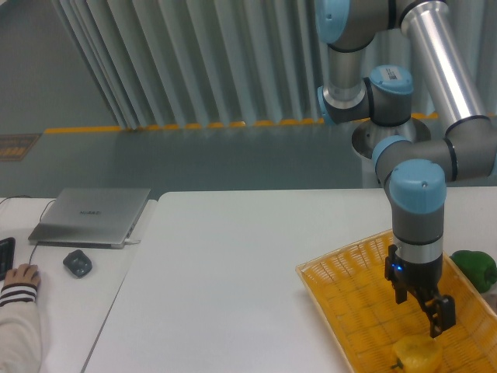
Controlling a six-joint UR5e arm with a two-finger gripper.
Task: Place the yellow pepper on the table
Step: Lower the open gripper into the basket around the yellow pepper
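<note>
The yellow pepper [418, 354] lies in the near part of the orange-yellow woven basket [342, 295] at the lower right, partly cut off by the frame's bottom edge. My gripper [424, 308] hangs open above the basket, just above and slightly behind the pepper, with nothing between its fingers. Its fingertips stand a short way above the pepper's top and do not touch it.
A green bell pepper [474, 268] sits on the white table [233, 264] just right of the basket. On the left desk are a closed laptop [93, 215], a small dark device [77, 263] and a person's hand [22, 276] on a mouse.
</note>
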